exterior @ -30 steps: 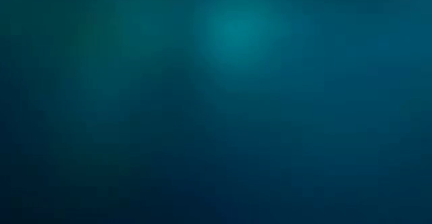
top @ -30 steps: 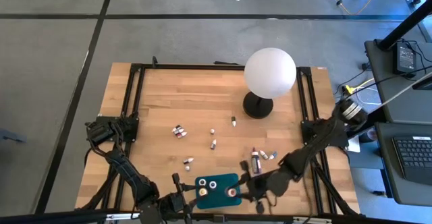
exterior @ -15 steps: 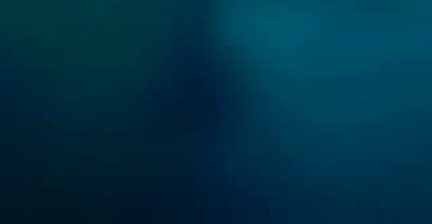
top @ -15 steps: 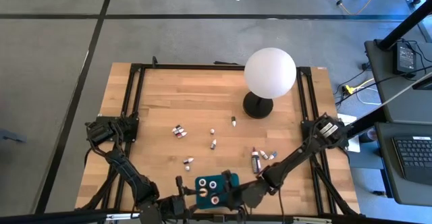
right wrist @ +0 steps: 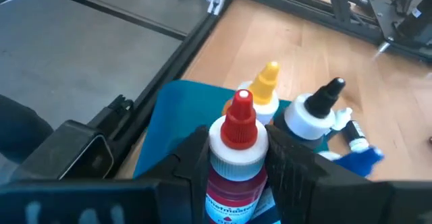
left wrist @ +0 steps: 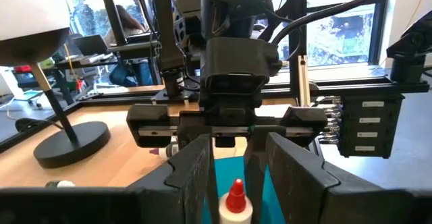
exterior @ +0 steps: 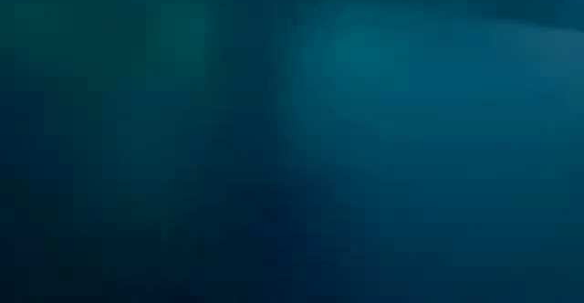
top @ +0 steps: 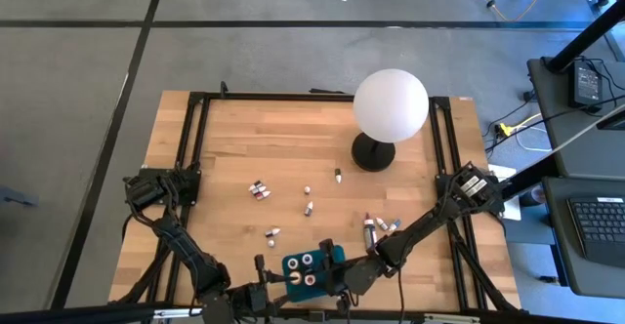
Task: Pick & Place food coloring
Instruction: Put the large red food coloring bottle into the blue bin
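Observation:
My right gripper (right wrist: 237,158) is over the teal tray (right wrist: 172,116) near the table's near edge and is shut on a red-capped food coloring bottle (right wrist: 237,183). A yellow-tipped bottle (right wrist: 266,82) and a black-tipped, white-capped bottle (right wrist: 312,113) stand in the tray just beyond it. From above, the right gripper (top: 334,271) covers the right part of the tray (top: 289,268). My left gripper (top: 275,278) waits open at the tray's left edge. Its wrist view faces the right gripper and the red-tipped bottle (left wrist: 235,202). My right gripper pinches the red-capped bottle between its two fingers at the white collar (right wrist: 236,150) just under the red cap (right wrist: 240,119). One finger (right wrist: 192,155) is on each side. The bottle stands upright in the hold above the tray. The gripper hides its base.
Several small bottles lie scattered on the wood: a cluster of three, singles (top: 308,208) (top: 272,233) (top: 338,176), and a dark purple one (top: 369,228) beside small ones (top: 388,224). The white globe lamp (top: 391,104) stands on its black base (top: 373,152) toward the far right. The low view shows only teal blur.
My right gripper has moved toward the table's left and down, from beside the tray's right end to over the tray, carrying the red-capped bottle. The arm has swung in with it.

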You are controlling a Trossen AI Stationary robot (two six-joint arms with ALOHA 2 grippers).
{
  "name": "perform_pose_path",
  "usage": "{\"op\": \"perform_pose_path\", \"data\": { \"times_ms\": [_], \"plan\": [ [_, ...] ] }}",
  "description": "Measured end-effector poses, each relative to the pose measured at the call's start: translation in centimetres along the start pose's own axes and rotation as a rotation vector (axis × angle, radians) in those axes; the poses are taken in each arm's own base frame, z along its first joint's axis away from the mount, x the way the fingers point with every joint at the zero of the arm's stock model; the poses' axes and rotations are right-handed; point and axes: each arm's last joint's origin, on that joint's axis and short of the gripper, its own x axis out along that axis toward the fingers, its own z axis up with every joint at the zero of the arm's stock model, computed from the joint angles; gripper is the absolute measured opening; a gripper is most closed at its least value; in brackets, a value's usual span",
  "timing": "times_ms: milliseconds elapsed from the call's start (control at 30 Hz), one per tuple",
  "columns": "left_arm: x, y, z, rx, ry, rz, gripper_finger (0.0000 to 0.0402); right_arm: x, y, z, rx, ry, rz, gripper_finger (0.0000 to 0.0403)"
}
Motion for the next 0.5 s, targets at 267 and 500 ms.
{"op": "perform_pose_path", "data": {
  "times_ms": [267,500],
  "plan": [
    [0.00,0.00,0.00,0.000,0.000,0.001,0.0148,0.02,-0.07,-0.20,0.019,0.020,-0.003,0.0191],
    [0.00,0.00,0.00,0.000,0.000,0.002,0.0144,0.02,-0.07,-0.19,0.016,0.019,-0.005,0.0206]
  ]
}}
